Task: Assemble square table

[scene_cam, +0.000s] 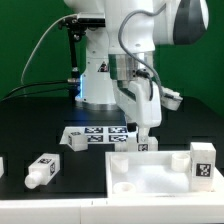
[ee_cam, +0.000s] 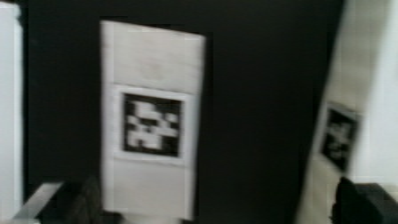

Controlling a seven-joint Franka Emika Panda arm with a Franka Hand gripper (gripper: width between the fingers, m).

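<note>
White plastic parts sit on a black table before a green backdrop. At the very edge of the exterior view's left, a white piece is cut off by the frame, and too little of it shows to name it. Near it to the right, the lying leg rests on its side at a slant, with a tag sticker showing. Further right, in the middle of the table and in front of the arm's base, the marker board lies flat with its row of tags.

The arm hangs over the board's right end. The fingers point straight down over a long white tagged leg lying just beyond the far edge of the slab. They are spread wide, but not fully, and have hold of nothing; I cannot tell whether they touch that leg.

The wrist view shows a long white leg with one tag lying on the black table, one dark finger standing clear of its side. A second tagged white piece lies beside the leg, apart from it.

On the exterior view's right, the square table slab lies flat on the table, with round holes showing near its corners. The upright leg stands at the slab's right side, tags toward the camera — I cannot tell if it is seated in a hole.
</note>
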